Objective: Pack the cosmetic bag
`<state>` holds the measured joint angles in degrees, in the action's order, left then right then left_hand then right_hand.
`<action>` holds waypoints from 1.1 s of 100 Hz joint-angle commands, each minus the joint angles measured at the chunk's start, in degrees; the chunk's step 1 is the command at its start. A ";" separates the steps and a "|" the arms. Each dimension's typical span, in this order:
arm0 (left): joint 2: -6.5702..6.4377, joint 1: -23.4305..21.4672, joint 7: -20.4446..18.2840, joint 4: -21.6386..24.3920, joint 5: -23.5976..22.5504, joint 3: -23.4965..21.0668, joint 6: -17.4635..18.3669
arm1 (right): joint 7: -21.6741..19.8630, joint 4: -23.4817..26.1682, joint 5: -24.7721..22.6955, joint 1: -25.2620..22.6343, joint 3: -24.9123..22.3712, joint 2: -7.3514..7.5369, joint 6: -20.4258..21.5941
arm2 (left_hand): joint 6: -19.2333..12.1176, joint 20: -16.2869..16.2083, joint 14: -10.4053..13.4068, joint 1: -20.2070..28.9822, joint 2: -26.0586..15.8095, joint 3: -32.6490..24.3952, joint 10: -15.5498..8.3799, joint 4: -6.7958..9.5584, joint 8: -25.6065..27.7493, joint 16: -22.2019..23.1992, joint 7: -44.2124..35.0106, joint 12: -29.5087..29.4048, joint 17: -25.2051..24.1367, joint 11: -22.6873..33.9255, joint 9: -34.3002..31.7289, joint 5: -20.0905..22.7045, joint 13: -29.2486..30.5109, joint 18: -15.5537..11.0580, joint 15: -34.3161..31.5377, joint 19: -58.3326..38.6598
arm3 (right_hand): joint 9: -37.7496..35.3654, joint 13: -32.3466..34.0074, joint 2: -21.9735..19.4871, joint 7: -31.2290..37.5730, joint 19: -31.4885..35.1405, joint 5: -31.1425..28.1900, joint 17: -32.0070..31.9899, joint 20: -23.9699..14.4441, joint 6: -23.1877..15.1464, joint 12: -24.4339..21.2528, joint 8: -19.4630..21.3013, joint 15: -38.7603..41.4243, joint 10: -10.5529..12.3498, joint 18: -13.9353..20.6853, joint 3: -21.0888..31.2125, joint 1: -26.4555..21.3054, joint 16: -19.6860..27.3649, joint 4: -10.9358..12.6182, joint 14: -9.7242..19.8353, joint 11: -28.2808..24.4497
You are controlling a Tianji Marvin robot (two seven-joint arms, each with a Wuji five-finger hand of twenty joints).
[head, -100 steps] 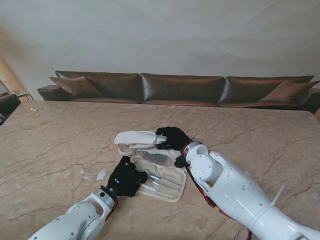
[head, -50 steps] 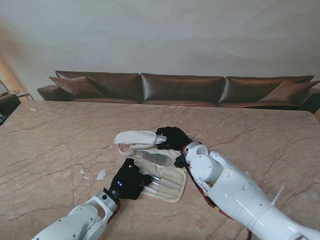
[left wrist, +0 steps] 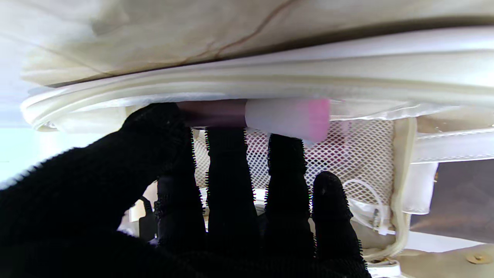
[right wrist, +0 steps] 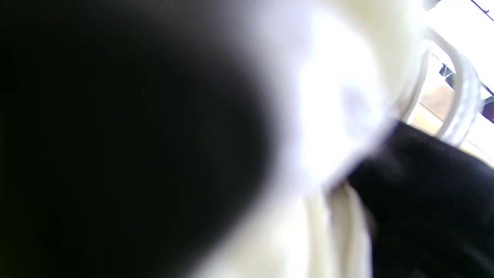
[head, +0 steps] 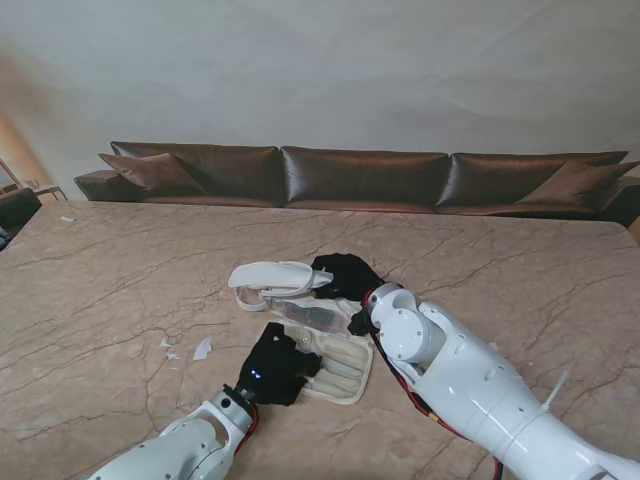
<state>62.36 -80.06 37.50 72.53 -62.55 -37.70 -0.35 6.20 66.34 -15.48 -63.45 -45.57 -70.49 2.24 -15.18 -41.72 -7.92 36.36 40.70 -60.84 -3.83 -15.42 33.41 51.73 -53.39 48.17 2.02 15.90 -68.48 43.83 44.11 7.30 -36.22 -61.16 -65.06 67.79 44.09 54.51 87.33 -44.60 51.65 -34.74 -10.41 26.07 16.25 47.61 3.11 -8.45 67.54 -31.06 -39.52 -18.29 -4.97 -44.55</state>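
The place looked like a living room of a home: a long brown leather sofa (head: 365, 178) with cushions stood against a plain pale wall (head: 320, 70), behind a large beige marble table (head: 120, 270).

**Crowded centre, open marble on every side**

The cream fabric cosmetics bag (head: 335, 350) lies open at the table's middle, and the black-gloved left hand (head: 275, 368) covers its near left part, fingers over the pink-tipped makeup brush (left wrist: 270, 117) against the bag's rim. The black-gloved right hand (head: 345, 275) grips the white raised flap (head: 272, 275) at the far edge; the white right forearm (head: 450, 380) blocks the near right approach. Small white paper scraps (head: 200, 348) dot the left. The beige marble table (head: 520, 270) lies bare far, left and right.
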 commanded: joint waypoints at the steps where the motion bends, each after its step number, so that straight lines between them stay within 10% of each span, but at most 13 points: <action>1: 0.90 -0.29 0.05 0.02 0.42 0.45 0.72 | -0.61 -0.25 0.39 -1.06 0.57 -0.58 -0.20 | -1.70 -0.86 -0.40 2.29 -0.61 -3.17 -1.03 1.23 0.72 0.76 -5.56 -0.49 -0.23 1.15 -3.47 2.98 1.07 0.99 -0.41 -1.35 | -2.14 5.38 -3.36 4.55 3.61 -1.68 2.95 0.37 -7.31 -0.41 -0.33 4.34 1.05 1.03 3.16 -4.58 -0.55 0.86 2.84 -1.63; 28: 1.47 -1.02 -0.87 0.19 2.73 -0.01 3.29 | -0.65 -0.46 0.53 -1.01 0.52 -0.60 -0.10 | 1.04 -0.80 -0.32 1.27 -0.93 -2.59 -0.94 1.15 -3.34 0.03 -4.88 -2.39 -1.25 -0.37 -1.43 1.80 -0.83 1.53 1.05 -0.22 | -2.15 5.39 -3.30 4.62 3.62 -1.74 2.94 0.39 -7.29 -0.41 -0.29 4.34 1.11 0.99 3.16 -4.63 -0.54 0.87 2.88 -1.68; 46: 1.10 -2.69 -1.69 1.47 2.90 -3.13 6.59 | -0.90 -0.49 0.44 -1.01 0.41 -0.47 0.01 | 7.63 0.55 -0.64 -6.52 -1.88 -0.19 0.78 2.14 -8.96 -2.59 2.52 -20.53 -5.48 10.82 17.35 -5.05 -6.93 0.72 4.98 4.61 | -2.12 5.38 -3.29 4.64 3.62 -1.77 2.94 0.40 -7.22 -0.43 -0.29 4.34 1.06 0.98 3.14 -4.64 -0.53 0.88 2.85 -1.65; 65: 0.83 -5.74 -1.23 4.17 2.33 -7.88 8.28 | -1.07 -0.47 0.35 -0.95 0.39 -0.40 0.15 | 11.48 0.65 -1.01 -14.73 -6.14 -0.80 1.61 8.37 -7.77 -2.94 9.96 -22.53 -6.39 10.02 22.72 -5.68 -9.07 1.14 5.46 6.39 | -2.17 5.38 -3.32 4.60 3.63 -1.75 2.94 0.41 -7.34 -0.43 -0.31 4.34 1.16 0.98 3.16 -4.57 -0.53 0.87 2.85 -1.67; 110: 0.20 -11.99 -0.57 8.58 0.08 -19.04 8.77 | -1.26 -0.56 0.42 -0.82 0.68 -0.40 0.50 | 11.79 -0.62 -1.07 -16.40 -9.47 2.54 2.32 9.24 -9.06 -5.32 14.06 -23.53 -4.80 8.58 26.03 -5.24 -10.20 3.16 7.79 7.59 | -2.15 5.28 -3.25 4.57 3.58 -1.71 2.87 0.44 -7.44 -0.43 -0.33 4.27 1.12 0.94 3.22 -4.54 -0.50 0.85 2.80 -1.62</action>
<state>63.23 -91.05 37.07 80.81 -62.97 -55.68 8.83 5.63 66.08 -15.21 -63.28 -45.50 -70.47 2.66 -4.24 -41.00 -8.62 21.52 33.08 -58.70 -2.22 -7.60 24.92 46.92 -40.83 25.56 -3.16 24.96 -43.98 39.01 33.22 9.25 -28.95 -52.01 -65.06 67.79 44.09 54.77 87.34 -44.60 51.76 -34.68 -10.42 26.06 16.25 47.61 3.11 -8.45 67.54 -31.06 -39.52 -18.29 -4.97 -44.55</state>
